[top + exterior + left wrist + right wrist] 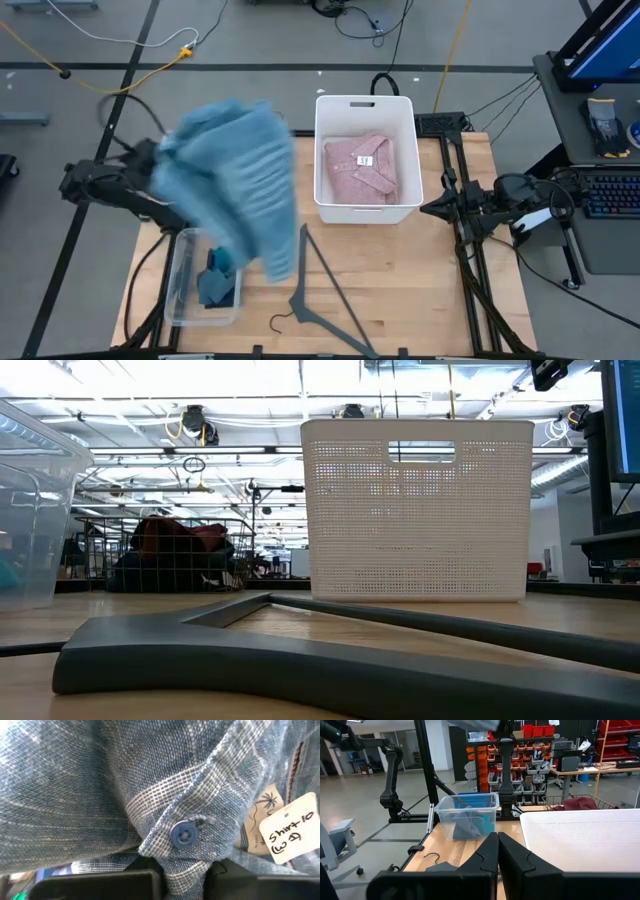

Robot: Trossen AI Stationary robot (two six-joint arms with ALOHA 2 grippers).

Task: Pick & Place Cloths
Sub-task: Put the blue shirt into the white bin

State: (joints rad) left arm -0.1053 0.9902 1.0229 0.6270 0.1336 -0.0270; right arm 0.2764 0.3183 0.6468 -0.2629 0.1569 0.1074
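Note:
My left gripper (182, 870) is shut on the light-blue striped shirt (235, 180), which it holds high over the table's left part, above the clear bin (180, 290). In the high view the shirt hides the gripper. The shirt's paper tag (290, 827) shows in the left wrist view. A pink collared shirt (362, 165) lies folded in the white basket (330, 205). Teal and blue pieces (218, 280) lie in the clear bin. My right gripper (430, 208) waits shut and empty at the table's right edge. My left gripper pinches a bunched fold of the striped shirt at its buttoned edge (181, 857), just below a blue button (184, 834), between its two fingers (145, 875). Several layers sit in the hold. The shirt is lifted clear of the table and does not show in the low view.
A grey clothes hanger (320, 290) lies on the wooden table (420, 300) at the front centre, close in front of the low camera (300, 660). The white basket (415, 510) stands at the far centre. The clear bin also shows in the right wrist view (467, 817).

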